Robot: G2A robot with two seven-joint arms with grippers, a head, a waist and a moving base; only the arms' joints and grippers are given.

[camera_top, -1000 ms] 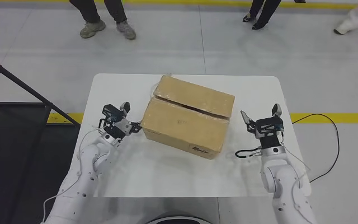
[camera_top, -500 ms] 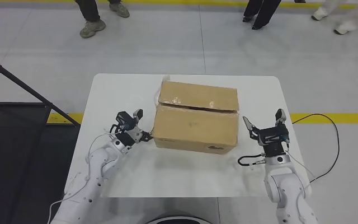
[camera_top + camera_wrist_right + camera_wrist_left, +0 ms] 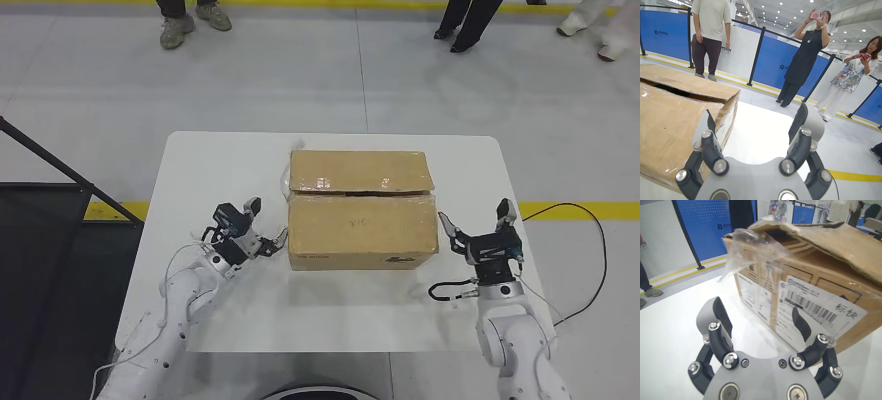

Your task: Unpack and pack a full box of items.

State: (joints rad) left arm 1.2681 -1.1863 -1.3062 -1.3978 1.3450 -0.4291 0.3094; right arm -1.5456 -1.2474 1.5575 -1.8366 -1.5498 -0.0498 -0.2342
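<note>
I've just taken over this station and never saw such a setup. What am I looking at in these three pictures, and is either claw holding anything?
This is a two-armed robot at a white table. The top view looks down from above its arms; the other two come from a camera on each wrist, so each shows its own claw up close. One cardboard box lies on the table, its top flaps down with a dark gap between them, and clear tape sticks out from one corner. The left gripper sits by the labelled end of the box, the right gripper by the opposite end. Both are open and hold nothing.
</note>
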